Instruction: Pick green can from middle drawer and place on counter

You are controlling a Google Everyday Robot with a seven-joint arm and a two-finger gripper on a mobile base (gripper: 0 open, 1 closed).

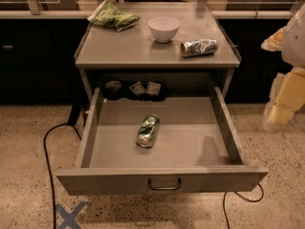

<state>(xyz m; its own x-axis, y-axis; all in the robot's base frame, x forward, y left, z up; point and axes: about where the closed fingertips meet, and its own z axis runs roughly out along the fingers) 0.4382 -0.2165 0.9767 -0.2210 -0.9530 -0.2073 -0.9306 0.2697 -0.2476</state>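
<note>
Currently: middle drawer [224,123] pulled fully out of the grey cabinet, dark metal handle [164,184] centred on its front panel.

Green can [148,131] lies on its side on the drawer floor, roughly mid-width and a little left of centre. Long axis runs front to back, slightly tilted, silver end toward the front panel. It is dented and apart from all four drawer walls, with nothing touching it.

Gripper [282,109]: pale yellowish shape at the far right edge of the view, outside the drawer's right wall and well apart from the can. It is above the floor [267,209], at about the height of the drawer. It is open; it has hold of nothing that can be seen.

Worktop [124,46] above the drawer carries three things:
- green snack bag [113,16], back left corner, crumpled
- white bowl [164,28], upright, back centre
- silver can [198,47], crushed, on its side near the right edge, just right of the bowl and apart from it

In the recess behind the drawer are a dark round object [113,88] and two small pale tags [137,88] beside it; these are not identifiable.

The floor is speckled. A black cable [47,147] loops along the left side of the cabinet, and a blue tape cross [70,214] is stuck down near the drawer's front left corner.
</note>
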